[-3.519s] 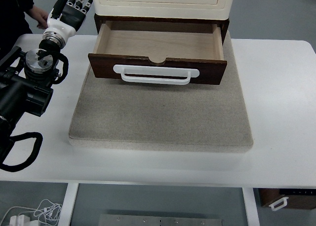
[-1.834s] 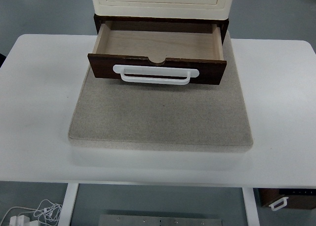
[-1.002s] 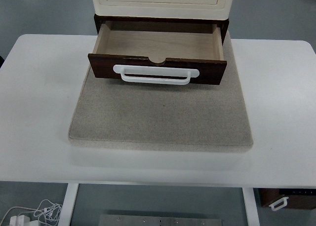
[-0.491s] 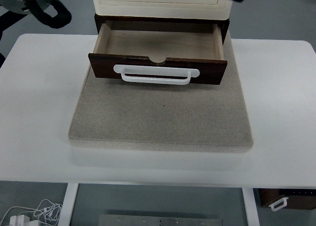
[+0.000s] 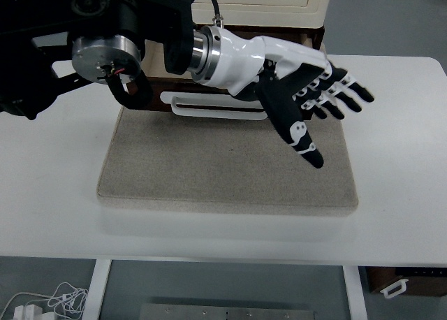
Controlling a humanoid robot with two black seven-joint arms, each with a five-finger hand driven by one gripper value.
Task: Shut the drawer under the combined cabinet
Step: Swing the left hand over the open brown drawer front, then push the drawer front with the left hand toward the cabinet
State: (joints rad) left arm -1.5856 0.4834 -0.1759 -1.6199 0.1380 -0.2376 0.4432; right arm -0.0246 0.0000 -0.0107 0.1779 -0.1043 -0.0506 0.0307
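Note:
The dark wooden drawer (image 5: 137, 98) under the cream cabinet (image 5: 297, 0) stands pulled out over the grey mat (image 5: 223, 170). Its white handle (image 5: 209, 105) shows below my forearm. My left arm reaches in from the upper left and covers most of the drawer. The left hand (image 5: 335, 124) hovers in front of the drawer's right end, open, with black fingers (image 5: 342, 93) spread and pointing right, the thumb pointing down over the mat. It holds nothing. The right hand is out of view.
The white table (image 5: 405, 159) carries the mat and cabinet. Below the table's right corner sits a small brown box with a white handle (image 5: 401, 284). White cables (image 5: 42, 302) lie on the floor at the lower left.
My left arm has swung in from the top left and now stretches across the drawer, its open hand over the drawer's right front. The drawer has not moved.

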